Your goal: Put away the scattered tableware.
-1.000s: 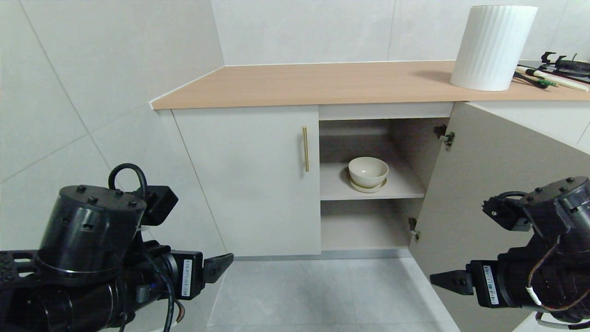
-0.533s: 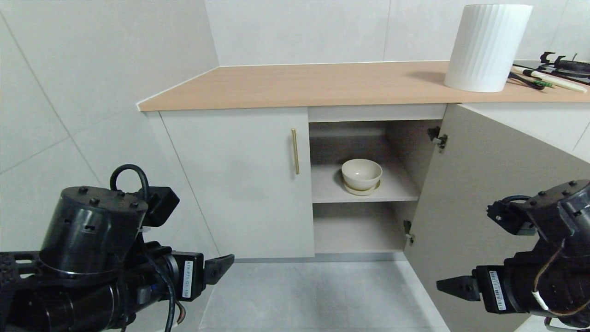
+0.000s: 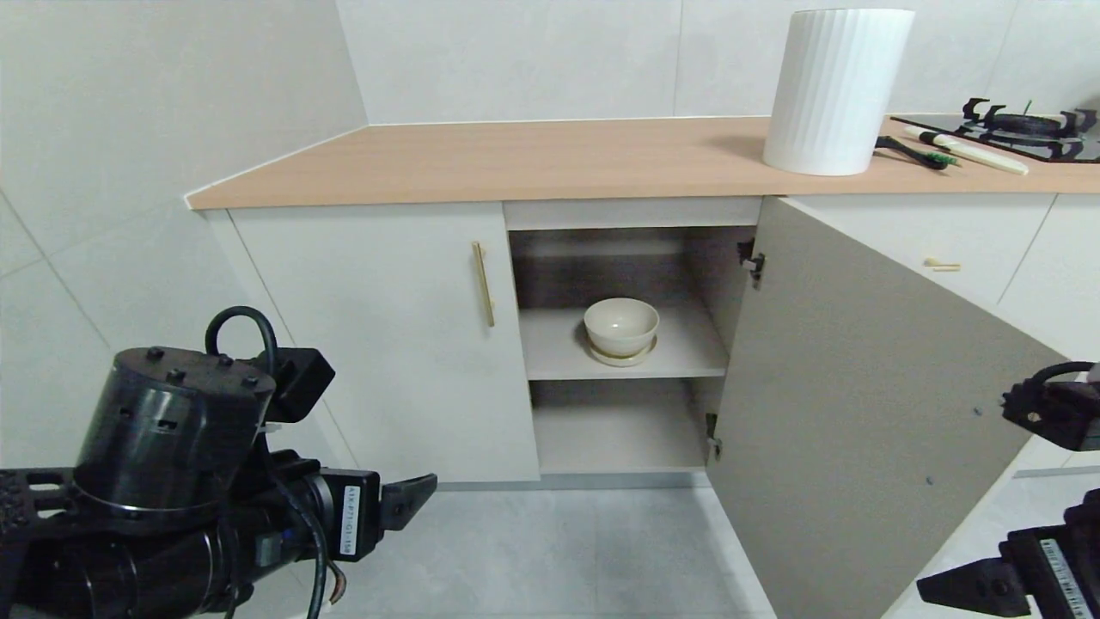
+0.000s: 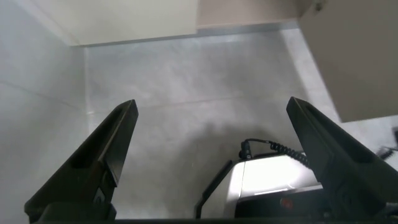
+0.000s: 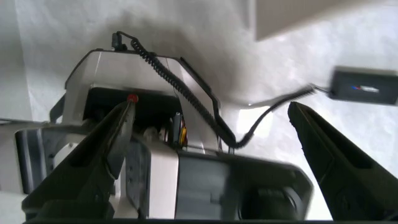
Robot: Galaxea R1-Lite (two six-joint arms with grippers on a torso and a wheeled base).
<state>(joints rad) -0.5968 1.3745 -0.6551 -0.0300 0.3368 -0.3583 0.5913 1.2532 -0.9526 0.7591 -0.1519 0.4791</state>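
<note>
I count one bowl [image 3: 621, 320] on one plate [image 3: 620, 354], on the upper of two shelves [image 3: 559, 348], far and centre. One open door [image 3: 859, 404] juts toward me at the right, near my right pincer [image 5: 211, 107]. One shut door [image 3: 378, 344] stands left. One white cylinder [image 3: 835, 90] tops the table [image 3: 516, 159]. My left pincer [image 4: 211, 106] and the right both gape wide, empty.

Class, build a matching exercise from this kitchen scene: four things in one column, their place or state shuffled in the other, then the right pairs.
1. bowl
2. ribbed white cylinder
3. left cabinet door
4. right cabinet door

A. swung open
B. standing on the countertop
C. shut
D. on the upper shelf

Pairs: 1-D, 2-B, 3-C, 4-A
</note>
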